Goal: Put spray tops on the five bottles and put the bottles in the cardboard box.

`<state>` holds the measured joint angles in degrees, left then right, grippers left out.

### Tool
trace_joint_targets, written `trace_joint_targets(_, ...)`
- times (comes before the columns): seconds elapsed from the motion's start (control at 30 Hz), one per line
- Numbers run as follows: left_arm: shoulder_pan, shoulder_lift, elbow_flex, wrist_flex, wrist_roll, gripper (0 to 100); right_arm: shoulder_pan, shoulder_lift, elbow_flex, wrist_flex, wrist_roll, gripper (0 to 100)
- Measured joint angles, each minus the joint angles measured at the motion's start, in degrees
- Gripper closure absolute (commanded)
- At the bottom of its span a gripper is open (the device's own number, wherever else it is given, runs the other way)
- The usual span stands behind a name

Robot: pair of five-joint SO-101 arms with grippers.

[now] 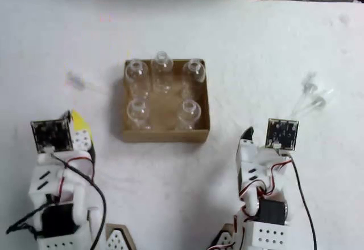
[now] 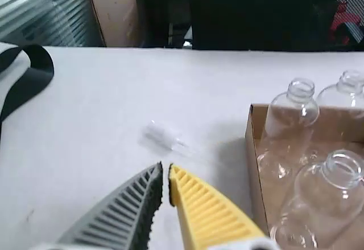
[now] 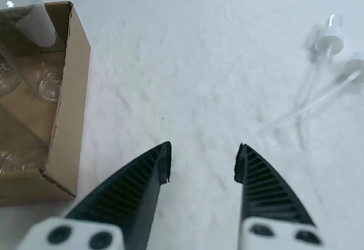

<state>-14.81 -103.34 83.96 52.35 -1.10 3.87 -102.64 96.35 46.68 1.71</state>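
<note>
Five bare-necked bottles (image 1: 162, 70) stand in the cardboard box (image 1: 166, 135). The left end effector (image 2: 165, 173) is pressed together and empty. The right end effector (image 3: 202, 162) is spread, facing two spray tops (image 3: 330, 36) on the counter (image 1: 227, 33), probably to pick one.

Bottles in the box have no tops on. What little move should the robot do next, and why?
Probably the right tool should ease forward toward the two spray tops lying on the table. Its jaws stand open and empty, the tops lie just ahead of it, and all five bottles in the cardboard box have bare necks.
</note>
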Motion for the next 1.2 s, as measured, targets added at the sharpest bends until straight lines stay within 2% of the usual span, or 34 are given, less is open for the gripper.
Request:
trace_joint_targets(0.33,0.0,-0.5,13.0,0.0,0.0,97,0.0,0.0,0.0,0.5,0.0,83.3)
trace_joint_targets(0.5,-0.1,-0.5,13.2,7.4,0.0,97,-4.8,0.0,0.0,0.8,0.0,83.5)
trace_joint_targets(0.6,-0.1,-0.5,13.2,13.1,0.0,97,-6.7,0.0,0.0,4.9,0.0,83.4)
trace_joint_targets(0.8,-0.1,-0.5,13.2,21.1,0.0,97,-7.6,0.0,0.0,23.6,0.0,83.5)
trace_joint_targets(1.2,-0.4,-0.5,13.2,21.3,0.0,97,-7.7,-0.2,0.0,25.6,0.0,83.5)
